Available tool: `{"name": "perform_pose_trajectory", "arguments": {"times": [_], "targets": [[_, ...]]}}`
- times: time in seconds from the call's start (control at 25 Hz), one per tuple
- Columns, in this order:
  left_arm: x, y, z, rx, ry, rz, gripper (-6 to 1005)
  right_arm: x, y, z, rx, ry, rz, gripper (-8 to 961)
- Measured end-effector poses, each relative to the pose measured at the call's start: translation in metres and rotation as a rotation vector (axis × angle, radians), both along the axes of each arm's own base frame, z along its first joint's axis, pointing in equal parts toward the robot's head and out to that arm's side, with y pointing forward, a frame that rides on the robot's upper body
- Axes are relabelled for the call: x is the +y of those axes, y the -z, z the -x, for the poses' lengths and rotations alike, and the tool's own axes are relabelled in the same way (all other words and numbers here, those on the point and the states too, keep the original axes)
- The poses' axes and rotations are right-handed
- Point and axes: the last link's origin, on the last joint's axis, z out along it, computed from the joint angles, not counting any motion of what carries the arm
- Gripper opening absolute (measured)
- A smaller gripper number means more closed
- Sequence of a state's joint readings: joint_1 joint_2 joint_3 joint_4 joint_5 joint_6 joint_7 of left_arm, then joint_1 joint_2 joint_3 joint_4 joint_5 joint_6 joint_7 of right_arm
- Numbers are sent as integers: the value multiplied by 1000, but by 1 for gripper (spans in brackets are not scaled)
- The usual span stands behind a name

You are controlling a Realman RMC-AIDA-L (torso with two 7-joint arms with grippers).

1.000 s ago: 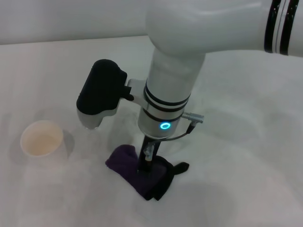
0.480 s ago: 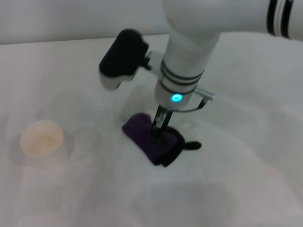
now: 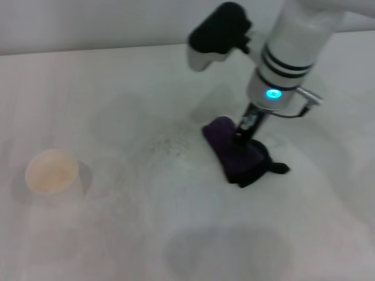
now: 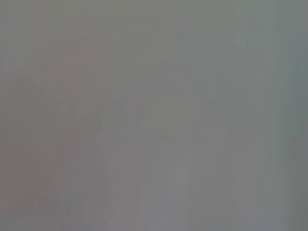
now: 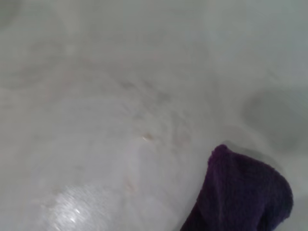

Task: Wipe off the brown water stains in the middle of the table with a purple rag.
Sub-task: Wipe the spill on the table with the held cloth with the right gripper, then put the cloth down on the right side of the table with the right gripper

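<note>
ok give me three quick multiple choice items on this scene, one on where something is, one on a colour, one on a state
1. Where is the paper cup relative to the purple rag?
A. on the robot's left of it
B. on top of it
C. on the robot's right of it

2. What colour is the rag?
A. yellow
B. dark purple
C. red

3. What is the right hand doing?
A. parked off the table
B. lifting the cup
C. pressing down on the rag

Answers: 1 A, the cup stands far to the left in the head view. 2 B, dark purple with black edging. 3 C, the fingers come down into the cloth on the tabletop.
</note>
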State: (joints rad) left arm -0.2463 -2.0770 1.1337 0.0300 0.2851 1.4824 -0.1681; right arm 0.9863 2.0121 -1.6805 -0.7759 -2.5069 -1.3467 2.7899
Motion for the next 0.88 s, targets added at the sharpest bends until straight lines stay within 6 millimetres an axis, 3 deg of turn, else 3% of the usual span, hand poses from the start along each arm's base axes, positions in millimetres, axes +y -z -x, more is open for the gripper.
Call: {"name": "perform_pose_trajectory", "arguments": {"times": [0.36, 0.64, 0.88], "targets": [[1, -1, 0, 0, -1, -6, 892, 2, -36, -47, 12, 143, -101, 143], [7, -1, -3, 0, 11, -4, 892, 4, -53, -63, 30, 182, -150, 184], [9, -2, -5, 2, 21, -5, 893, 3, -55, -68, 48, 172, -148, 220]]}}
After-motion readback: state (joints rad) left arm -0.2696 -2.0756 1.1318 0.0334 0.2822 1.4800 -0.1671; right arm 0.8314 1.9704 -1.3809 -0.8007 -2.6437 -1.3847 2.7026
